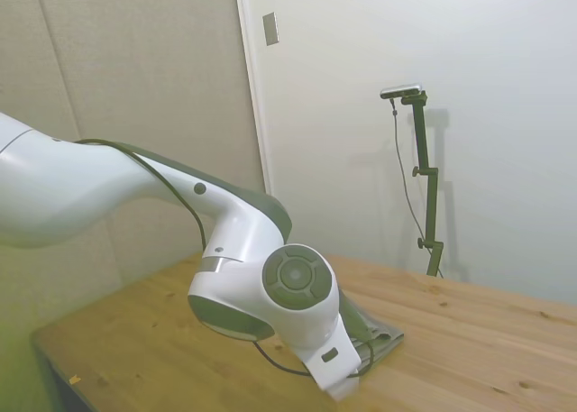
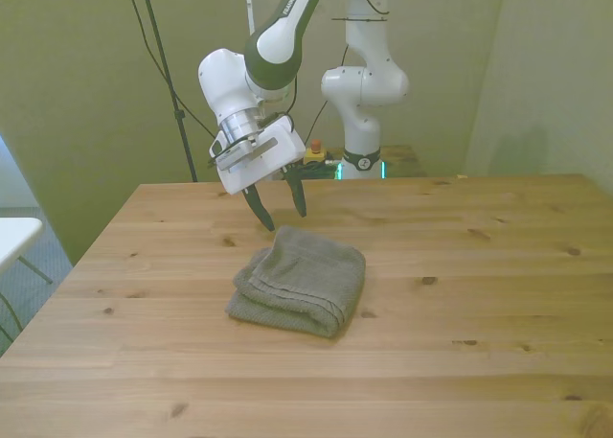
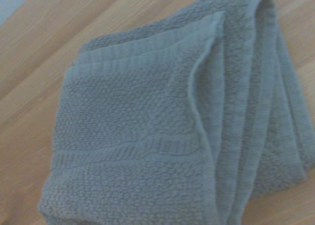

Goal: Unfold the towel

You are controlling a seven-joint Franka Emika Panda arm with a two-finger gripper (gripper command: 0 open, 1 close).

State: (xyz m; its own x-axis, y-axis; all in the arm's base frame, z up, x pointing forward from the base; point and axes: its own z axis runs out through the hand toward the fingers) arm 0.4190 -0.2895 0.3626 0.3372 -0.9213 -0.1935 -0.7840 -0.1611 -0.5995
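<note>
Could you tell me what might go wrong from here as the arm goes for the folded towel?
The towel lies folded in several stacked layers, so the open gripper, poised at its far edge, may pinch every layer and lift the whole bundle. The fingers are tilted, so they might scrape the table.
</note>
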